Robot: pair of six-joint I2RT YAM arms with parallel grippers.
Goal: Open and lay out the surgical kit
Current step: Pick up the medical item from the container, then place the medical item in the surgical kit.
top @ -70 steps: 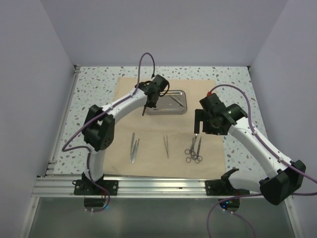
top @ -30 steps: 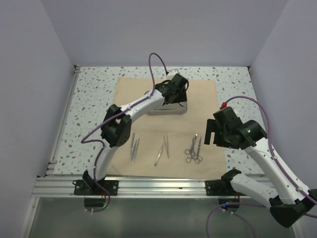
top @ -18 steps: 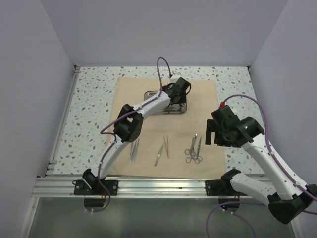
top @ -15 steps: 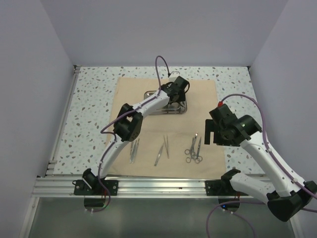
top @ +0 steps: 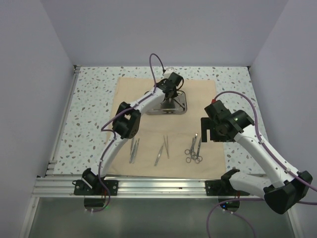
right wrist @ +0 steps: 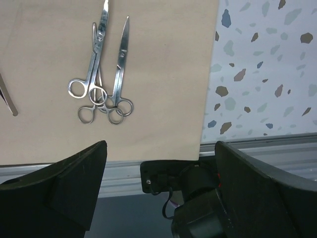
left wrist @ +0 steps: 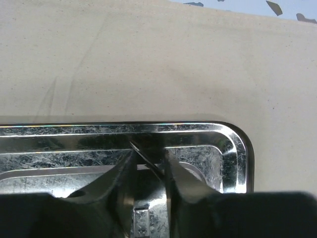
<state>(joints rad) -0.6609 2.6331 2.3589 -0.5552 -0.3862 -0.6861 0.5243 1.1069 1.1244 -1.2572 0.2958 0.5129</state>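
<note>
The speckled table (top: 94, 99) carries the cloth (top: 148, 129), spread flat as one sheet. The tray (left wrist: 233, 144) sits on the cloth's far half. A slim steel piece (left wrist: 143, 155) lies slanted in its right end; the rest of the tray is partly hidden.

On the cloth's near half, steel pieces lie in a row:
- two on the left (top: 132, 151)
- tweezers (top: 166, 147) in the middle, with another piece just beside them
- scissors (right wrist: 122, 54) and forceps (right wrist: 95, 54) on the right, their rings overlapping

The left arm reaches far forward, with the left gripper (top: 170, 95) low in the tray. Its fingers (left wrist: 119, 176) stand narrow on either side of the slim piece. Whether they pinch it cannot be told.

The right arm is bent, and the right gripper (right wrist: 161, 146) hangs above the cloth's near right edge. Its fingers are spread wide and hold nothing.
</note>
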